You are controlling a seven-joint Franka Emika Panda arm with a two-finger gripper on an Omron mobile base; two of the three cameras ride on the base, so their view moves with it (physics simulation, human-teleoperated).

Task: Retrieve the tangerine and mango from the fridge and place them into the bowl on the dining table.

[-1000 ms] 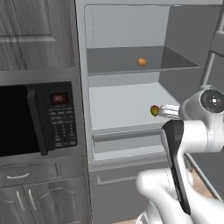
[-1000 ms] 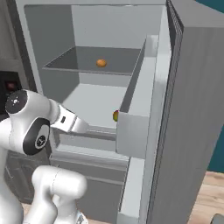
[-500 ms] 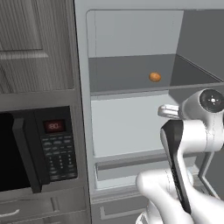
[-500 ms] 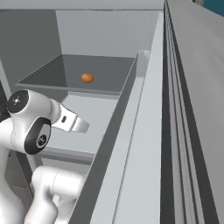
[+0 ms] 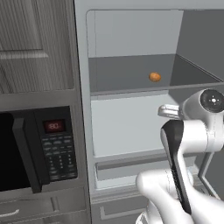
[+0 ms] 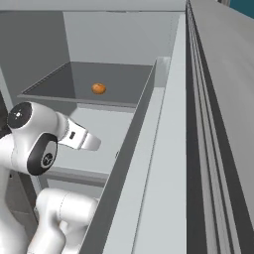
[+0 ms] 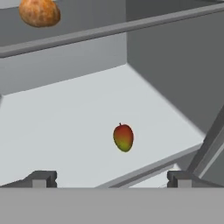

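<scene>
Since the small red-and-yellow-green egg-shaped mango stands on end on the pale lower shelf of the light-grey fridge, straight ahead between your tool's spread tips, reach forward; the orange tangerine sits on the shelf above.

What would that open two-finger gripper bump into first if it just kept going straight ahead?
Probably the small red-and-yellow-green mango on the fridge's pale lower shelf; it lies ahead between the fingertips, though depth is uncertain.
</scene>
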